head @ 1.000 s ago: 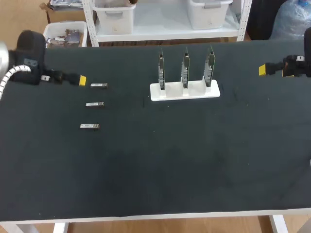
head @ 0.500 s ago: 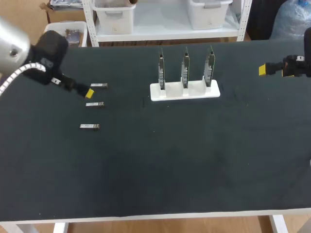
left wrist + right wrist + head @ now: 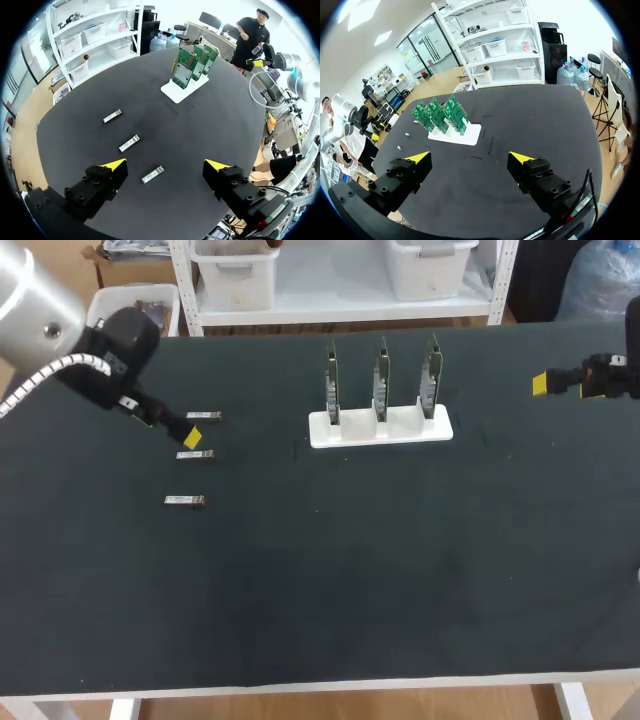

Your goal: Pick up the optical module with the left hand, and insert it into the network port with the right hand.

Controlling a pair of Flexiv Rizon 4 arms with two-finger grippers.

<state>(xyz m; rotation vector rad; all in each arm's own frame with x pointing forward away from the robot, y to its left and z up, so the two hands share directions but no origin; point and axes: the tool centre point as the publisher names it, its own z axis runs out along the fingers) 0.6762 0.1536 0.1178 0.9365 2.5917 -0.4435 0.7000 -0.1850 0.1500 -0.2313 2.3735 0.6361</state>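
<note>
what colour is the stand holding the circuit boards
The stand is white, clearest in the head view.

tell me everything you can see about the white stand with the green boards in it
The white stand is a flat, plastic-looking rectangular base resting on the dark table, toward its far middle. Three green circuit boards stand upright in it, parallel in a row, edge-on to the head view. Nothing else touches it.

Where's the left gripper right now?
Head view, left side of the table: the left gripper hangs open, its tip between the far optical module and the middle optical module.
</note>
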